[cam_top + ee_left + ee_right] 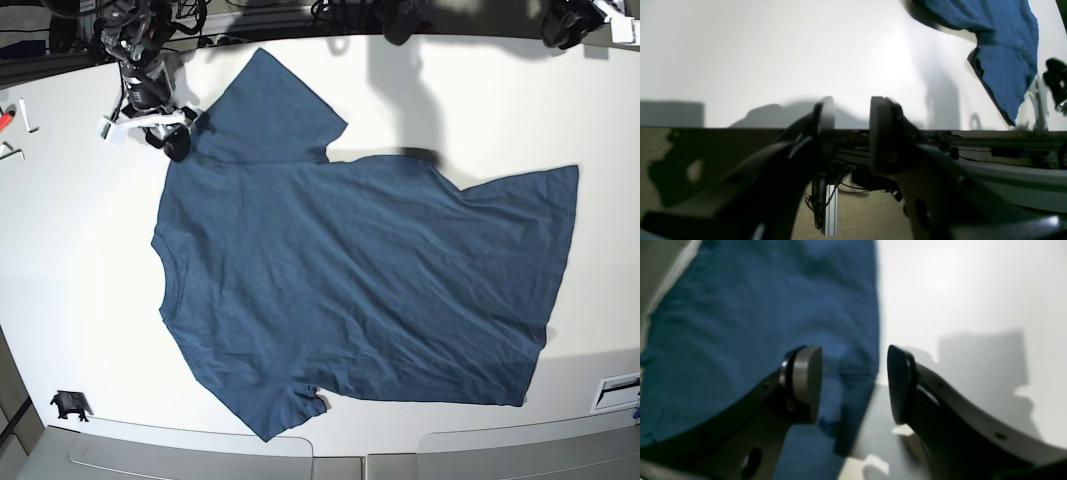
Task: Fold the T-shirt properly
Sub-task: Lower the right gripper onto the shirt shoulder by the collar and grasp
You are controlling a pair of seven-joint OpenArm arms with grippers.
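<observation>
The dark navy-blue T-shirt (350,270) lies spread flat on the white table (80,260), collar to the left, hem to the right, one sleeve (270,105) at the back. My right gripper (168,138) is open at the back left, by that sleeve's shoulder. In the right wrist view it (855,383) straddles the T-shirt's (756,323) edge, with one finger over the cloth and the other over bare table. My left gripper (851,133) is open and empty at the table's edge, away from the T-shirt (1003,50).
My left arm (572,22) shows at the back right corner. A small black object (68,403) sits at the front left. A red item (5,115) lies at the left edge. A white label (620,390) is at the front right.
</observation>
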